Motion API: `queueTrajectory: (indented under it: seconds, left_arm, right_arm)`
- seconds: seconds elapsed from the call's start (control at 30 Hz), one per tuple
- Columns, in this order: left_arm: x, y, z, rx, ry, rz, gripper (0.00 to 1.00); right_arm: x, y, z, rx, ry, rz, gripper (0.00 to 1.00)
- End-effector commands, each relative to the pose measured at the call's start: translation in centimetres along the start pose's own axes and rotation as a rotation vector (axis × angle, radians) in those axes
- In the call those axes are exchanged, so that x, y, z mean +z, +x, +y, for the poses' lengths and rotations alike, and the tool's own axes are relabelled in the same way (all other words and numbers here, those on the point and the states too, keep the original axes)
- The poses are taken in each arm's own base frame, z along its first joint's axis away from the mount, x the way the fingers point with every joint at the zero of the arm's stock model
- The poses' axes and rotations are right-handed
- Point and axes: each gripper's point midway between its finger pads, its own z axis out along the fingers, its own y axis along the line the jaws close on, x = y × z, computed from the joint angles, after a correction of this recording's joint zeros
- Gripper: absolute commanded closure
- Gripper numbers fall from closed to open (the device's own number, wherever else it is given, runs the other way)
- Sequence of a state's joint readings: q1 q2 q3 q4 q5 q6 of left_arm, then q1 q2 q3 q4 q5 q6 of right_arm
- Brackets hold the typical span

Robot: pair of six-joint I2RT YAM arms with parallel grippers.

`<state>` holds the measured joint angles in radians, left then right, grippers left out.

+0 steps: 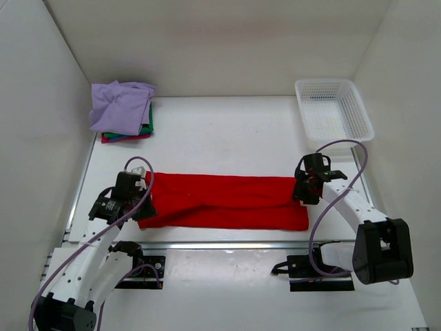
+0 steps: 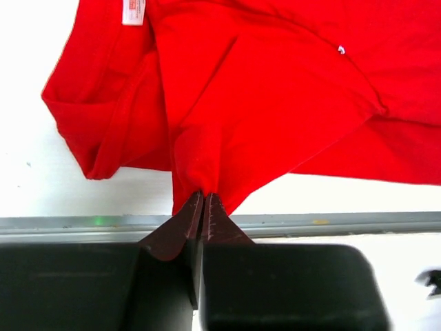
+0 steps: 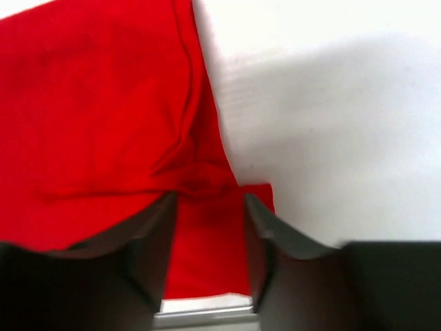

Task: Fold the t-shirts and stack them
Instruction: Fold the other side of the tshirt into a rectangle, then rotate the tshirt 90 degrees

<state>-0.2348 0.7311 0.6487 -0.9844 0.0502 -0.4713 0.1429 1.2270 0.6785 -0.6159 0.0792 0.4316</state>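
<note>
A bright red t-shirt (image 1: 220,201) lies folded into a long strip across the near part of the table. My left gripper (image 1: 142,198) is at its left end and is shut on a pinch of the red cloth (image 2: 207,176), with the fingertips (image 2: 210,207) pressed together. A white label (image 2: 133,10) shows near the collar. My right gripper (image 1: 302,196) is at the shirt's right end, open, its fingers (image 3: 160,221) apart and straddling the red cloth (image 3: 207,234). A stack of folded t-shirts (image 1: 122,109), pale lavender on top with green and red under it, sits at the back left.
A white plastic mesh basket (image 1: 334,107) stands at the back right. A metal rail (image 1: 227,244) runs along the table's near edge just below the shirt. White walls enclose the table on three sides.
</note>
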Motion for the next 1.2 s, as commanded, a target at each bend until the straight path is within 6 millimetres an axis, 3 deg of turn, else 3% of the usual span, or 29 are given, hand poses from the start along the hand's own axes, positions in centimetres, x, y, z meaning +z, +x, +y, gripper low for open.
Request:
queueTrajectory:
  seconds: [0.0,0.07,0.13,0.27,0.37,0.47,0.6,0.7,0.83,1.17]
  left_arm:
    - [-0.6,-0.1,-0.2,-0.012,0.011,-0.004,0.79]
    - [-0.7,-0.3,-0.2,-0.018,0.01,-0.012,0.73]
    - [-1.0,-0.7,-0.1,-0.009,0.002,-0.03,0.59]
    - [-1.9,-1.2,-0.2,-0.029,-0.007,-0.05,0.53]
    - [-2.3,-1.5,-0.2,-0.035,-0.007,-0.069,0.41]
    - [-1.6,-1.4,-1.3,-0.046,0.048,-0.058,0.42]
    - [0.8,-0.9,-1.7,-0.056,0.019,-0.037,0.43]
    - [1.9,-2.5,-2.1,-0.063,-0.003,-0.089,0.45]
    - [3.6,-3.3,-1.6,-0.044,-0.074,-0.122,0.45]
    - [8.8,2.3,0.3,0.127,-0.284,0.129,0.47]
  right_arm:
    - [-1.7,-0.1,-0.3,-0.007,0.006,-0.041,0.57]
    - [-2.6,-0.6,-0.2,0.008,-0.018,-0.062,0.56]
    - [-3.3,-1.7,-0.3,0.029,-0.04,-0.095,0.58]
    - [-4.3,-3.7,0.2,0.014,-0.06,-0.138,0.58]
    - [-4.3,-4.6,1.2,-0.027,-0.075,-0.156,0.58]
    - [-3.6,-4.9,3.4,-0.096,-0.142,-0.173,0.59]
    - [-2.0,-4.7,6.6,-0.2,-0.226,-0.137,0.6]
    - [-1.3,-4.6,8.5,-0.26,-0.273,-0.151,0.6]
    - [-0.3,-4.5,9.4,-0.282,-0.282,-0.145,0.61]
    - [1.3,-3.7,10.0,-0.355,-0.279,-0.127,0.61]
